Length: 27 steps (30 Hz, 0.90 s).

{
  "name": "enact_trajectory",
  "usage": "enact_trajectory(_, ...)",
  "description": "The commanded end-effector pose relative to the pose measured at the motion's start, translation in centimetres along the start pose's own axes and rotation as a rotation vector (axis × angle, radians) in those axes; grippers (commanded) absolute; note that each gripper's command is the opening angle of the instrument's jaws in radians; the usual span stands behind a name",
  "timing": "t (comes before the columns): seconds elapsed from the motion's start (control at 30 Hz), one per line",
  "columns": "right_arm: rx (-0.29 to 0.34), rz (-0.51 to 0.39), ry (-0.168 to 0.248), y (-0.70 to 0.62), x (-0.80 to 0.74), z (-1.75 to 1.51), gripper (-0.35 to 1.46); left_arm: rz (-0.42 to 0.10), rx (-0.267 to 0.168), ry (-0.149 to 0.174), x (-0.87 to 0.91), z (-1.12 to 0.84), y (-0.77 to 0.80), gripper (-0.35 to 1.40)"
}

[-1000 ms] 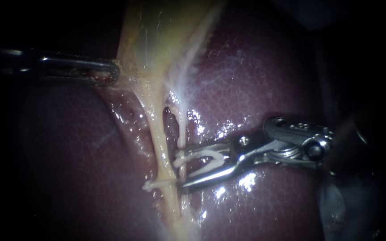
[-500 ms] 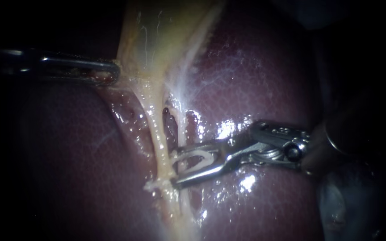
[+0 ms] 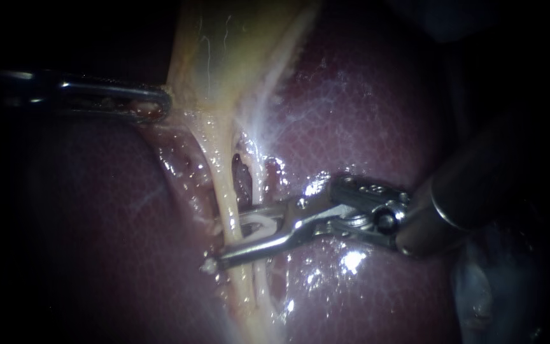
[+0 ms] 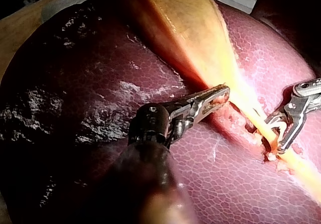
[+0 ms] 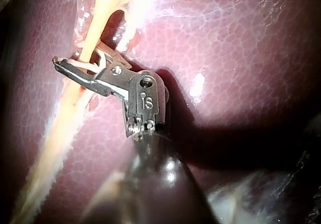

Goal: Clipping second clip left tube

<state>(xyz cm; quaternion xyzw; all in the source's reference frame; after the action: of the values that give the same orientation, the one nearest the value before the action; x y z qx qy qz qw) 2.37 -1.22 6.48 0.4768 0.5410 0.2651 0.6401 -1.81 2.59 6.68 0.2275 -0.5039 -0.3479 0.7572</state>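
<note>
Endoscope view: dark red, glossy, finely mottled liver (image 3: 364, 114) fills the field as the surface under everything else. The pale yellow, translucent gallbladder (image 3: 224, 57) lies on it and tapers into the left tube (image 3: 223, 185), a thin yellow-cream strand taken here as the landmark. A whiter second strand (image 3: 259, 181) runs just beside the left tube on the side facing the right instrument. The left instrument (image 3: 160, 102), a slim grey metal shaft, lies well apart from the left tube, up at the gallbladder's edge; its tool is narrow, the jaws pressed together on the rim of the gallbladder. The right instrument (image 3: 229, 241), a dark shaft with a bright steel hinged tip, reaches across to the left tube. Its tool stands wide and carries a white clip (image 3: 263, 224) between the jaws, and the left tube passes through the gap, one jaw over it and one behind. A small white lump (image 3: 209, 265) sits at the tip of the nearer jaw, beside the left tube; what it is cannot be told. Left wrist view: the left instrument's tool clamps the gallbladder margin where it narrows toward the left tube, and the right instrument straddles the left tube further along. Right wrist view: both jaw tips reach past the left tube, with the clip's white legs around it.
</note>
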Motion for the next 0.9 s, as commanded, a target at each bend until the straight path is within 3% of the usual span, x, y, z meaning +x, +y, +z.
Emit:
enact_trajectory(0.03,0.008,0.0,0.005,-0.05,0.04,0.02,0.49,0.0,0.0,0.0,0.0,0.0,0.0,-0.35)
enact_trajectory(0.23,0.042,0.016,0.042,-0.35,0.24,0.06,0.49,0.0,0.0,0.0,0.0,0.0,0.0,-0.35)
enact_trajectory(0.47,0.057,0.022,0.041,-0.63,0.35,0.08,0.48,0.0,0.0,0.0,0.0,0.0,0.0,-0.35)
enact_trajectory(0.67,0.059,0.033,0.039,-0.67,0.34,0.08,0.44,0.0,0.0,0.0,0.0,0.0,0.0,-0.35)
enact_trajectory(0.9,0.06,0.039,0.038,-0.68,0.33,0.05,0.27,0.0,0.0,0.0,0.0,0.0,0.0,-0.35)
